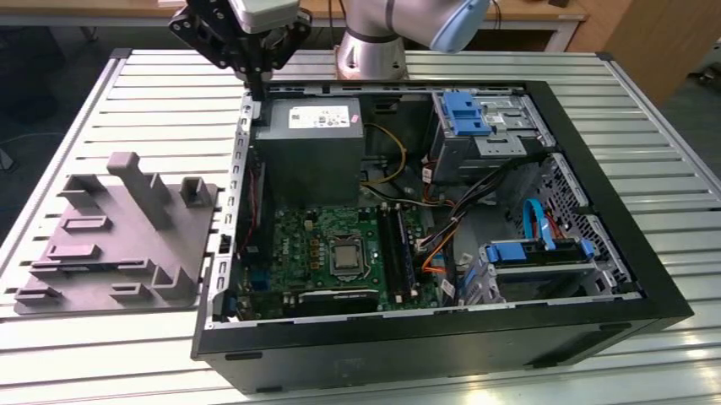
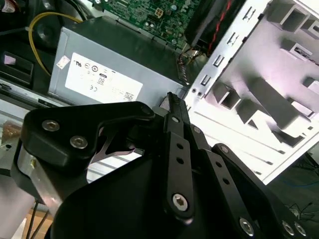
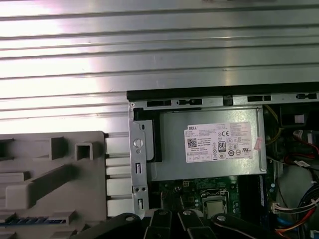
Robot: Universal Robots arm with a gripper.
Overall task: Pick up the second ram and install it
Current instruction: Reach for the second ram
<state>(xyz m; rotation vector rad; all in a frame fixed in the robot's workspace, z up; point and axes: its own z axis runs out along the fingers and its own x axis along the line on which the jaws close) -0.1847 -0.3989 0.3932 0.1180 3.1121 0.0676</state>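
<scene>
My gripper point(image 1: 257, 82) hangs above the back corner of the open computer case point(image 1: 451, 342), on the exterior view's left, beside the grey power supply point(image 1: 306, 126). Its black fingers point(image 2: 172, 102) meet at a point, shut on nothing. A thin dark bluish strip, apparently the second ram point(image 3: 35, 220), lies in a slot of the grey fixture point(image 1: 124, 236) outside the case, well away from the gripper. It also shows as a faint blue line point(image 1: 96, 264) in the exterior view. The memory slots point(image 1: 397, 240) run along the green motherboard point(image 1: 321, 245).
The case stands on a ribbed metal table point(image 1: 169, 93). Blue drive cages point(image 1: 468, 114) and loose cables point(image 1: 451, 228) crowd the exterior view's right side of the case. Upright posts point(image 1: 135, 173) rise from the fixture. The arm's base point(image 1: 372, 46) is behind the case.
</scene>
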